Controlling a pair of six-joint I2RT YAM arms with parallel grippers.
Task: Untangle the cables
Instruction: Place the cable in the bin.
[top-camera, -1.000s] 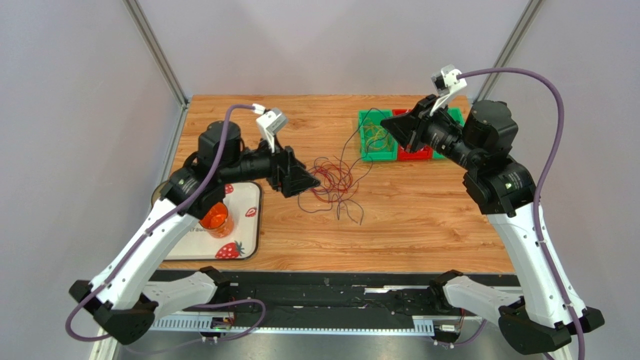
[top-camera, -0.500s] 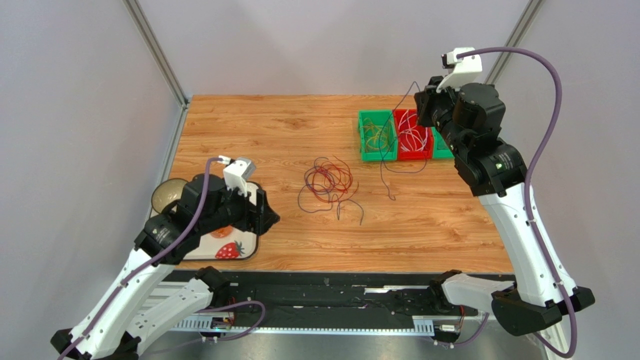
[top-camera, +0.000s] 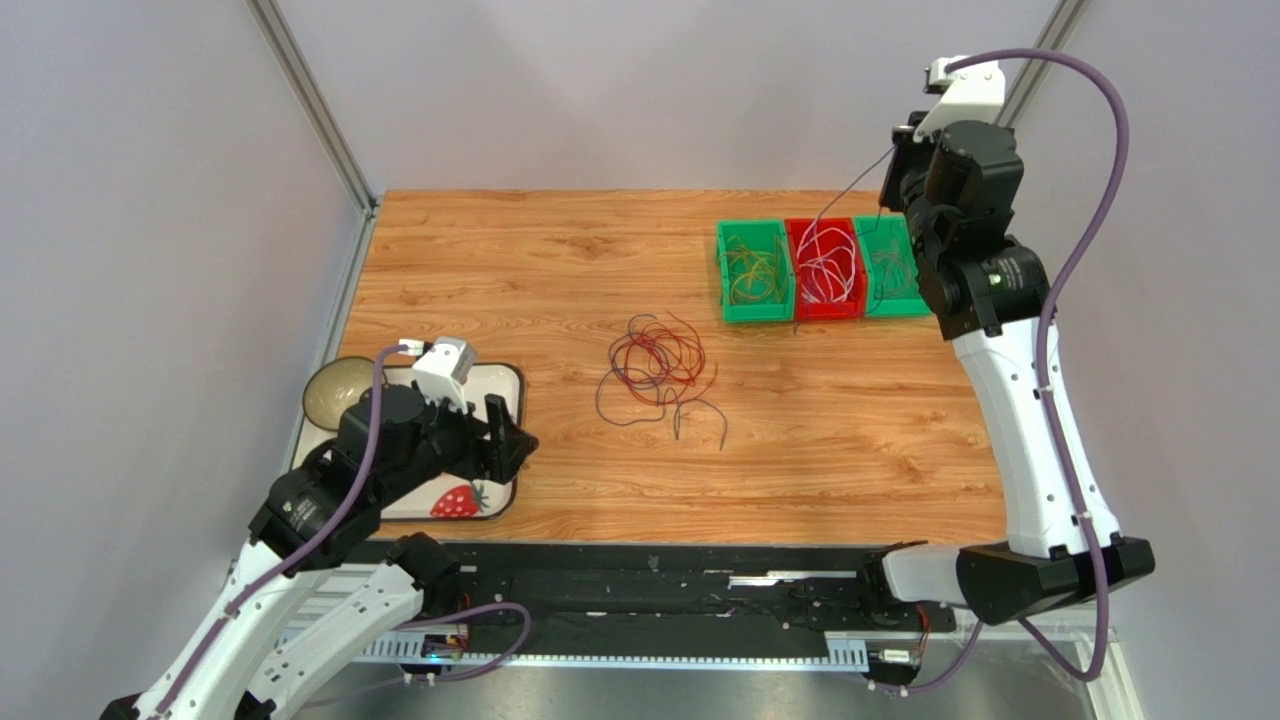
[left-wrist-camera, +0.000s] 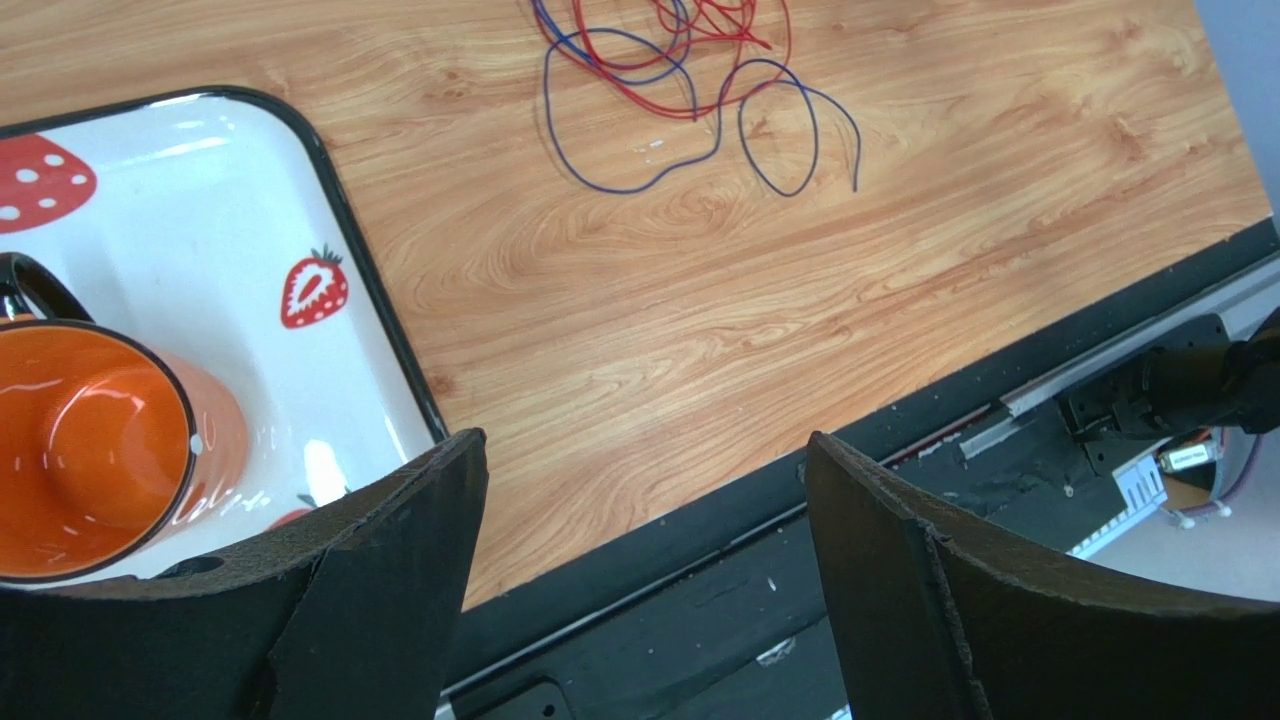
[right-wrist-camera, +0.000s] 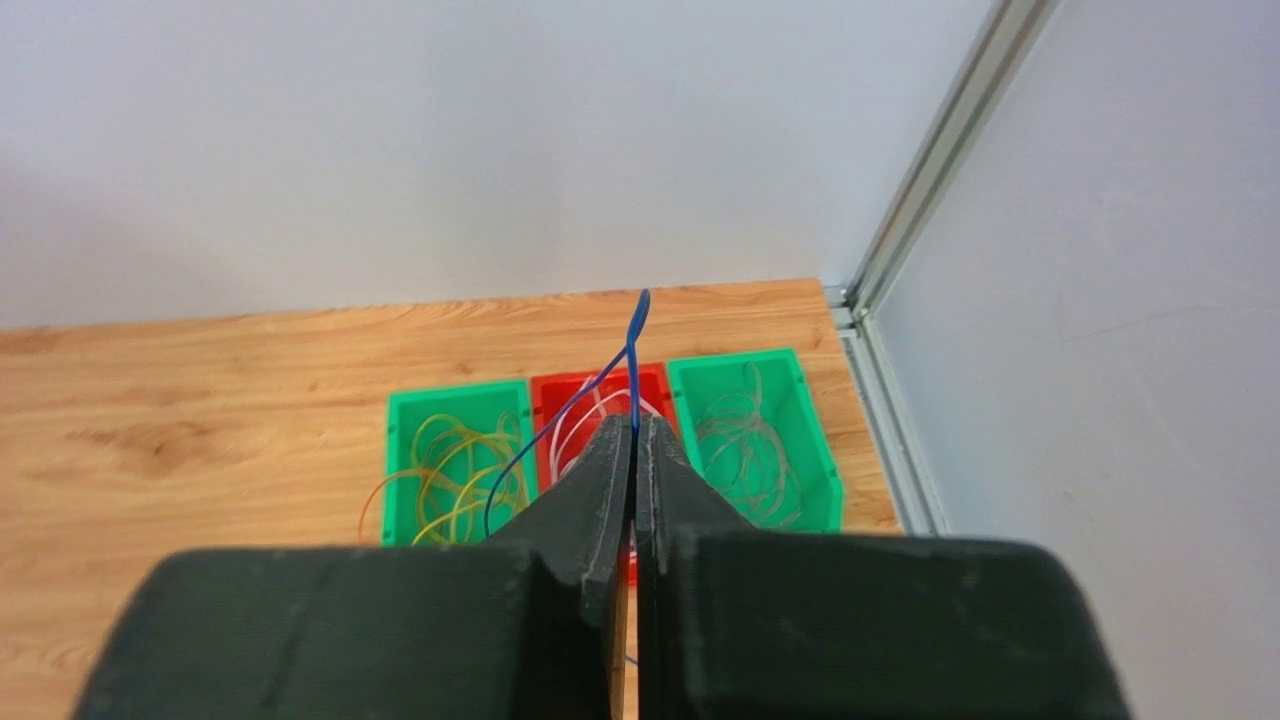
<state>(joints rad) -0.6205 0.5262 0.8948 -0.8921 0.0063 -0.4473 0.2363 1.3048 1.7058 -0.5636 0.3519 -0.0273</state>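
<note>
A loose tangle of red and blue-purple cables (top-camera: 657, 368) lies mid-table and also shows at the top of the left wrist view (left-wrist-camera: 669, 60). My right gripper (top-camera: 905, 150) is raised high at the back right, above three bins. It is shut on one thin blue cable (right-wrist-camera: 639, 323), which hangs down toward the red bin (top-camera: 842, 192). In the right wrist view its gripper (right-wrist-camera: 633, 428) has the jaws pressed together on that cable. My left gripper (top-camera: 511, 447) is open and empty, low at the near left by the tray corner, with its jaws wide apart in its wrist view (left-wrist-camera: 646, 443).
A green bin (top-camera: 753, 308) holds yellow cables, a red bin (top-camera: 827, 312) white ones, and a second green bin (top-camera: 899, 305) grey ones. A strawberry tray (top-camera: 504, 387) holds an orange cup (left-wrist-camera: 90, 435). A bowl (top-camera: 334, 393) sits beside it. Frame posts stand at the back corners.
My left arm has drawn back from the tangle to the near left over the tray. My right arm has swung back right, carrying the blue cable above the bins.
</note>
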